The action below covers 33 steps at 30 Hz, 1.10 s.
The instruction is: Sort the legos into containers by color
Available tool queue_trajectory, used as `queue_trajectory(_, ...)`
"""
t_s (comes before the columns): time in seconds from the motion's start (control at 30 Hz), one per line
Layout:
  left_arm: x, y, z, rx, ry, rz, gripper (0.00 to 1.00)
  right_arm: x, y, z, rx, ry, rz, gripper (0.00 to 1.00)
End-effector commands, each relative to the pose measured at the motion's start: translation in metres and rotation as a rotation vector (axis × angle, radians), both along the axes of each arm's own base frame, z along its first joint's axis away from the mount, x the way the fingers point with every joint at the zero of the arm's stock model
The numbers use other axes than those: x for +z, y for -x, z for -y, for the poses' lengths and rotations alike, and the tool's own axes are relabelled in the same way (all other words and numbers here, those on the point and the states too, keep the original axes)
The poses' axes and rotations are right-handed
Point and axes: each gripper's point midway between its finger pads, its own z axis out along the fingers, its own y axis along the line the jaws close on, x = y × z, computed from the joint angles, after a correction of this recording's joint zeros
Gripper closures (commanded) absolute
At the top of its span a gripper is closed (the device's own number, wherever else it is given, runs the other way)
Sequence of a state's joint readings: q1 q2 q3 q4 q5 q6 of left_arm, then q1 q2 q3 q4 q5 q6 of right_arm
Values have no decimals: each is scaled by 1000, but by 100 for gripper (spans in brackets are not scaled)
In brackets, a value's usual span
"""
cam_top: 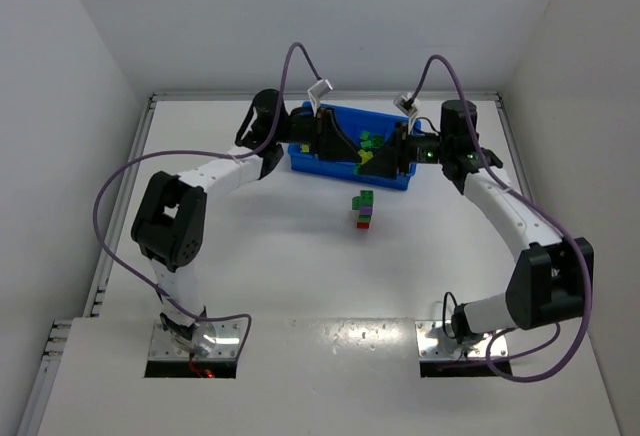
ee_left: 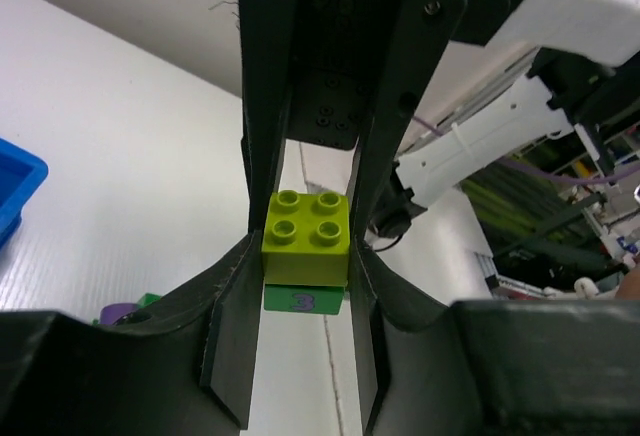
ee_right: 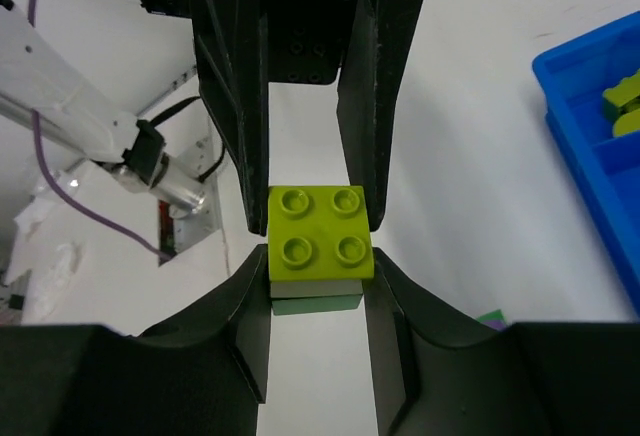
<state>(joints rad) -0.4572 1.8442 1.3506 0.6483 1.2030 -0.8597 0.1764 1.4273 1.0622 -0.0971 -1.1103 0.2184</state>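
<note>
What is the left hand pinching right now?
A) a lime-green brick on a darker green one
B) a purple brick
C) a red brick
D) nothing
A: in the left wrist view the left hand is shut on a lime-green brick, which sits on a darker green brick.

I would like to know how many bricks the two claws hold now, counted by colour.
Yellow-green bricks: 1, the same one in both claws
Green bricks: 1, beneath the yellow-green one
Total: 2
</note>
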Motion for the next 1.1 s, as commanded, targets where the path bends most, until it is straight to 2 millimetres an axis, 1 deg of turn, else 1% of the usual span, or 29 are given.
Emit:
queue_trajectory(0.0,68,-78,-48,340,193,76,100,-10,35,5,66,12,-35,97)
queue_trajectory(0.07,74,-91,-57,385,209,88,100,-19,40,7,52,31,-59,97)
queue_trajectory(0.1,69,-94,-57,386,204,78,100,-21,41,11,50,38,-41,97)
queue_trajectory(0.13,73,-98,-61,405,212,86,100,-23,42,11,52,42,-42,97)
queue_trajectory(0.17,71,-99,-61,406,205,74,100,-26,46,13,47,54,-56,97)
queue_trajectory(0.23,72,-106,-65,436,199,96,100,-30,47,14,46,68,-53,97)
queue_trajectory(0.27,64,-111,-65,455,173,69,100,-32,46,15,38,80,-48,97)
queue_trajectory(0.33,44,-130,-78,544,97,65,100,-33,45,15,31,86,-47,97)
queue_trajectory(0.37,37,-136,-79,571,63,61,100,-35,43,16,21,94,-46,97)
queue_trajectory(0.4,23,-145,-83,609,0,116,100,-34,40,17,13,98,-34,97)
queue_trajectory(0.43,21,-160,-93,685,-45,136,100,-35,34,20,-20,107,-37,97)
queue_trajectory(0.47,-11,-166,-99,715,-160,67,100,-34,29,21,-36,108,-20,97)
queue_trajectory(0.5,-19,-172,-106,747,-222,135,100,-33,26,21,-57,106,-34,97)
queue_trajectory(0.53,-31,-177,-111,796,-289,123,100,-29,15,23,-83,98,-21,97)
queue_trajectory(0.57,-36,-180,-115,813,-317,139,100,-32,7,27,-118,99,-37,97)
queue_trajectory(0.6,-41,-181,-115,825,-348,174,100,-30,-2,30,-158,95,-60,97)
queue_trajectory(0.63,-51,-187,-124,875,-390,171,99,-28,-7,30,-175,91,-62,97)
queue_trajectory(0.67,-56,-188,-128,895,-417,165,99,-23,-17,30,-196,85,-48,97)
queue_trajectory(0.7,-70,-188,-128,902,-451,157,99,-24,-25,36,-247,94,-49,97)
queue_trajectory(0.73,-76,-194,-134,944,-474,151,97,-19,-34,37,-274,91,-55,97)
queue_trajectory(0.77,-79,-194,-136,947,-491,150,97,-24,-42,41,-305,98,-75,97)
queue_trajectory(0.8,-89,-196,-138,948,-517,149,95,-20,-53,44,-349,103,-70,97)
queue_trajectory(0.83,-99,-196,-138,941,-536,130,95,-24,-59,50,-381,107,-78,97)
queue_trajectory(0.87,-96,-195,-133,935,-541,148,93,-22,-65,52,-398,112,-70,97)
queue_trajectory(0.9,-104,-197,-135,936,-566,140,92,-23,-76,57,-437,117,-74,97)
queue_trajectory(0.93,-111,-198,-130,931,-581,131,87,-23,-81,62,-463,116,-88,97)
queue_trajectory(0.97,-111,-198,-130,931,-581,131,85,-28,-84,63,-472,123,-97,97)
queue_trajectory(1.0,-121,-198,-130,919,-609,116,83,-27,-91,69,-507,126,-101,97)
queue_trajectory(1.07,-123,-202,-129,917,-613,111,79,-34,-101,76,-534,138,-116,97)
